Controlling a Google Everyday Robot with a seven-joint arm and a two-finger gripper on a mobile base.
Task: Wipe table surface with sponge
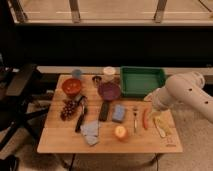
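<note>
Approach phase is judged to be in hand: sponge [119,113] is not yet picked up. It is seen lying flat near centre of table [60,142], between long black bar [104,111] & fork [134,117], w/ purple bowl [109,90] behind it & orange fruit [120,132] in front. Gripper [150,100] is held over the table's right side by carrot, apart from sponge; jaws are set wide & nothing is gripped. Next move, as judged: gripper to be brought across toward centre & lowered over sponge, jaws astride it, then closed. Care is called for re bar & fork, both close by; grey-blue cloth [90,131] is not to be taken instead.
</note>
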